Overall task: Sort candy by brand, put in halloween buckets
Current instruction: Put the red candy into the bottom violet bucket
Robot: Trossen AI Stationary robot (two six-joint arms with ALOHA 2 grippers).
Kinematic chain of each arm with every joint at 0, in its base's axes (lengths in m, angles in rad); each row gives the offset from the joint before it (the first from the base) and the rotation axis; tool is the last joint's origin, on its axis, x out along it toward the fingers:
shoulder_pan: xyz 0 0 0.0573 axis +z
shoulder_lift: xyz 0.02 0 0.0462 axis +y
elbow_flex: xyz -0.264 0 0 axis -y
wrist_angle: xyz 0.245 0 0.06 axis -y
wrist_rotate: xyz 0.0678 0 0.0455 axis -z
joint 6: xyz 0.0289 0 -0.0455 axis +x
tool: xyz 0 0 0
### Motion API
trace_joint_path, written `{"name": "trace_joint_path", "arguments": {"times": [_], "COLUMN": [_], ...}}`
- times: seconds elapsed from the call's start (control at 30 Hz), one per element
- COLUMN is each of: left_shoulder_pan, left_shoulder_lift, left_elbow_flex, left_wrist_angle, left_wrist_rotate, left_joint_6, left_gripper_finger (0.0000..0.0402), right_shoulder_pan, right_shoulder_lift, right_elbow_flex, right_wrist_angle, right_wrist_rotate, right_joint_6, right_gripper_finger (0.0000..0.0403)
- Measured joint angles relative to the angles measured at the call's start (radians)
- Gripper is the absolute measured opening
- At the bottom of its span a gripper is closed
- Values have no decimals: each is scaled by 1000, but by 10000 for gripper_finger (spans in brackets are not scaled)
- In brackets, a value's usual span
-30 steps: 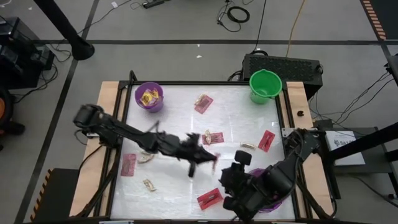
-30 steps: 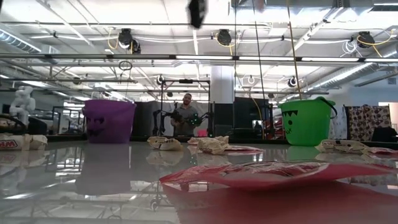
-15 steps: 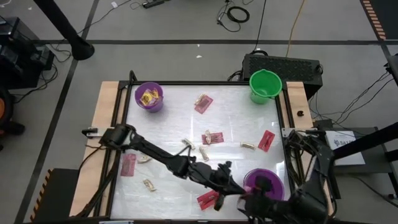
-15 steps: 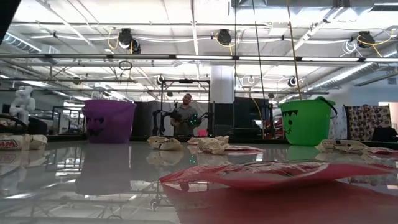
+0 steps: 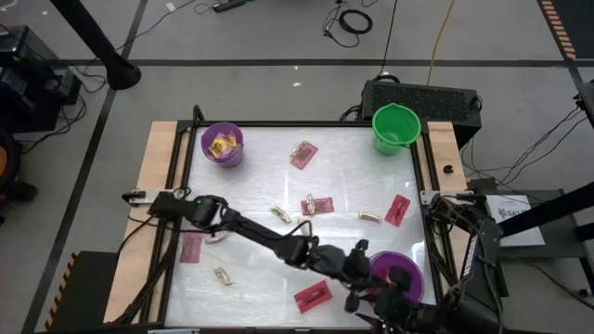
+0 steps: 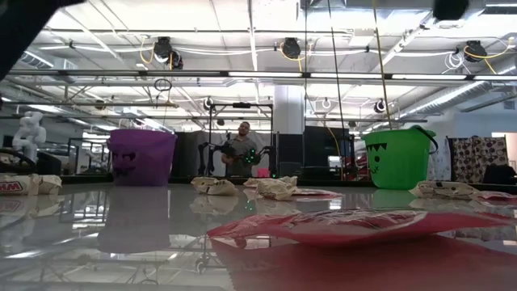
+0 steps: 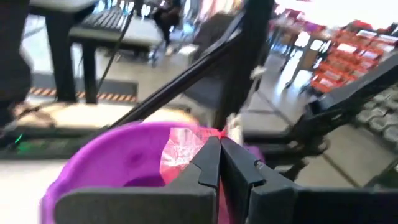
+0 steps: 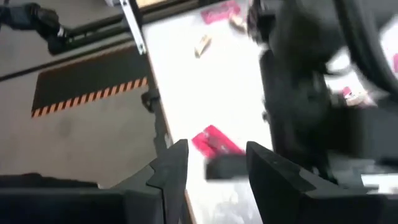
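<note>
left end effector parked over the near purple bucket

the left end effector sits over the purple bucket at the table's near edge, fingers pinched shut on a pink packet. it looks light, thin and crinkly, probably slippery, so an edge pinch suits it. the right end effector waits open beside the bucket. more candy is scattered across the table.

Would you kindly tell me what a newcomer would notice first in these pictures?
The left arm stretches across the table, its left tool pinching a pink candy packet over the near-right purple bucket. A bright green bucket marks the far-right corner, another purple bucket the far left.
</note>
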Motion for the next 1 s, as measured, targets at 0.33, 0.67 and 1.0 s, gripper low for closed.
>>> {"name": "trace_joint_path", "arguments": {"times": [0.33, 0.67, 1.0], "left_shoulder_pan": [22, 29, 72], "left_shoulder_lift": [-20, -25, -124], "left_elbow_flex": [9, 8, 7], "left_wrist_angle": [-111, -198, -442], "left_wrist_rotate": [51, 160, 172], "left_joint_6": [1, 12, 198], "left_gripper_finger": [11, 98, 163], "right_shoulder_pan": [-59, -123, -130], "right_shoulder_lift": [0, -1, -9], "right_elbow_flex": [0, 0, 0], "right_wrist_angle": [-2, 13, 31], "right_wrist_rotate": [28, 15, 28], "right_joint_6": [0, 22, 101], "right_gripper_finger": [155, 155, 155]}}
